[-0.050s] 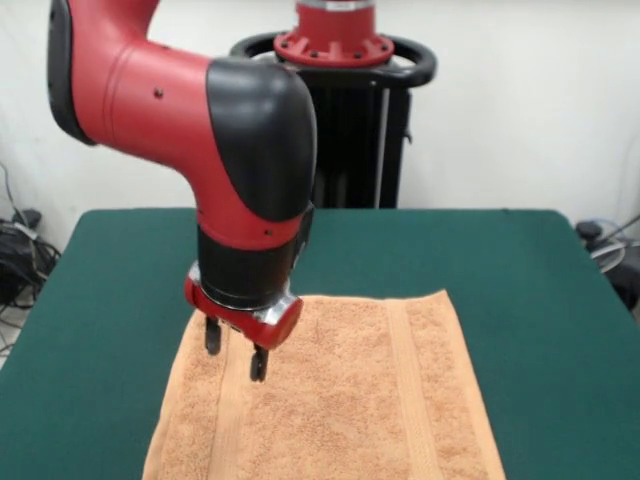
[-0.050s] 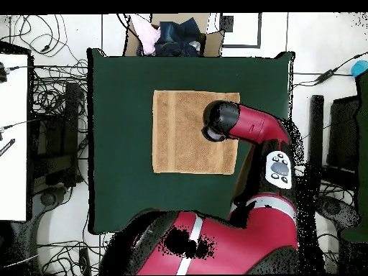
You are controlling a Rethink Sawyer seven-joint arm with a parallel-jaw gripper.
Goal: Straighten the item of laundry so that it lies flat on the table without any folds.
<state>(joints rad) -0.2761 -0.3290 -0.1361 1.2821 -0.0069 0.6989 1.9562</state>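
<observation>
Overhead view: a red and black arm point(image 2: 251, 126) reaches across a dark green counter point(image 2: 118, 144) and covers the right edge of an orange-tan towel point(image 2: 183, 136), which lies spread out near the counter's middle, closer to the far edge than to the robot's base. Tangled cables point(image 2: 50, 86) trail over the pale floor left of the counter, a white tabletop point(image 2: 14, 136) shows at the left edge of the frame, and a cardboard box point(image 2: 172, 36) holding dark and pink clothes sits just beyond the counter's far side. A grey button panel point(image 2: 278, 167) is set into the arm; its markings cannot be read, and no legible writing appears on anything else.

From the front view, the hand point(image 1: 236, 352) hangs over the towel's point(image 1: 340, 400) left far corner, its two dark fingers point(image 1: 258, 364) spread apart and holding nothing; whether their tips touch the cloth cannot be told. The arm's bulky black and red wrist point(image 1: 250, 210) blocks part of the towel's far edge. A black pedestal point(image 1: 350, 140) stands behind the counter point(image 1: 540, 300) against a white wall.

The towel looks flat, roughly square, terry-textured, with two smoother woven bands point(image 1: 402, 390) running near opposite sides. Its near edge runs out of the front view's bottom, so that part goes unseen there.
</observation>
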